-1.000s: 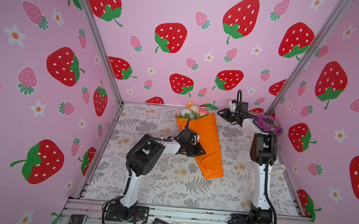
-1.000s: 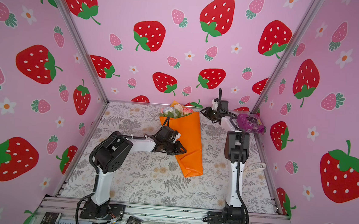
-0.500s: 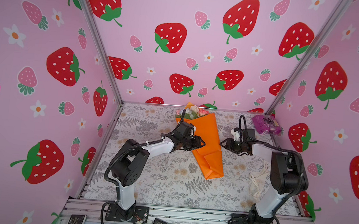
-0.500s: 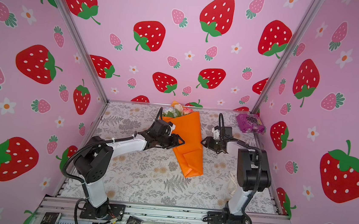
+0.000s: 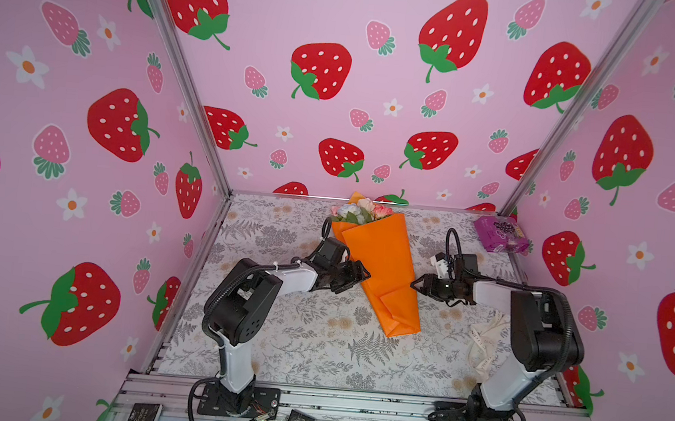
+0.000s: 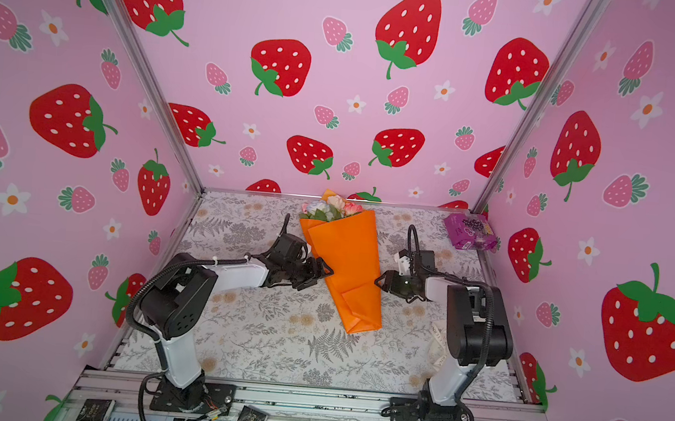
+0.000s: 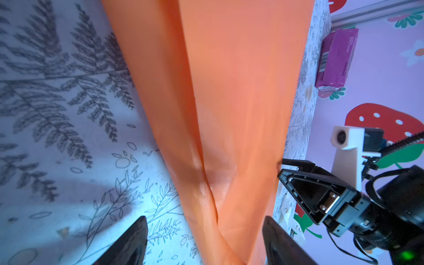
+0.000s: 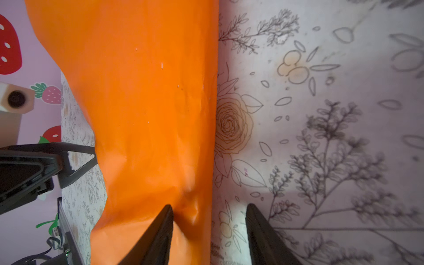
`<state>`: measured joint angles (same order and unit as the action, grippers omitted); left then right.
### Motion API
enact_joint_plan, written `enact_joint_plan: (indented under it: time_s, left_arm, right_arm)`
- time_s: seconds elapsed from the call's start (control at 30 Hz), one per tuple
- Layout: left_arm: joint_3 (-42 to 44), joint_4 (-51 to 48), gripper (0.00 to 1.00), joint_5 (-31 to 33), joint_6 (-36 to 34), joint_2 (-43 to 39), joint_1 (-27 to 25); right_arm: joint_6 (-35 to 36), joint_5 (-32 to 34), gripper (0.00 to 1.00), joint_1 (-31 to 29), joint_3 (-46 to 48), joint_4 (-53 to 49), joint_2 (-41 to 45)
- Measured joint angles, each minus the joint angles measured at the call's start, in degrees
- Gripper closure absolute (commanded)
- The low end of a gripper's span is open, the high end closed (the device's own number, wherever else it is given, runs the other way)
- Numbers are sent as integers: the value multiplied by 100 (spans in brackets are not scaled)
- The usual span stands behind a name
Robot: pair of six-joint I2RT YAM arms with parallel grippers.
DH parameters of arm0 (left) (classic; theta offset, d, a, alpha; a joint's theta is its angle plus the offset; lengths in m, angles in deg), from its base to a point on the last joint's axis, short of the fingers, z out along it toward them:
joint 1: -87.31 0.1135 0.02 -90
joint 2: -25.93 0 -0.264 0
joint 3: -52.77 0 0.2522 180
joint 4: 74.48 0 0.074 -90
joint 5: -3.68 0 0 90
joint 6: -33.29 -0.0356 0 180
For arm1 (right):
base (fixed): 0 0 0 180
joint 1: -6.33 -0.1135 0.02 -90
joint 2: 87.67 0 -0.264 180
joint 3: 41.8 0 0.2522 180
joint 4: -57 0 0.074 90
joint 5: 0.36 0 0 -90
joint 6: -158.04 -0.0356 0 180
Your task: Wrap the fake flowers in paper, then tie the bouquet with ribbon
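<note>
Flanking the bouquet of fake flowers (image 5: 381, 265), left jaws and right jaws stand spread, each straddling one edge.

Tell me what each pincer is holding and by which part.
Nothing is held. The left pincer and right pincer stand open at opposite edges of the bouquet's orange wrapping.

The floral-print table (image 5: 295, 341) carries the bouquet (image 5: 381, 265) at centre toward 12 o'clock, purple packet (image 5: 499, 234) at 2 o'clock, cream ribbon (image 5: 487, 341) at 4 o'clock.
</note>
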<state>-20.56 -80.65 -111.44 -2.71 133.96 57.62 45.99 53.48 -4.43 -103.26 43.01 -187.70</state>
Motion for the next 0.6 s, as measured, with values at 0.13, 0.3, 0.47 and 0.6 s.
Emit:
enact_joint_plan:
  time_s: [0.13,0.3,0.47,0.6]
  left_arm:
    - [-11,424,44,-275,223,367,120]
    - [-140,793,63,-485,376,675,229]
    - [-422,892,75,-636,420,1016,348]
    - [-501,815,82,-629,380,1075,485]
  right_arm:
    - [-20,-229,48,-31,-2,197,-129]
    - [-131,-444,57,-111,-44,461,-317]
    - [-444,-570,67,-229,-57,879,-544]
    - [-734,-656,77,-380,-76,1285,-748]
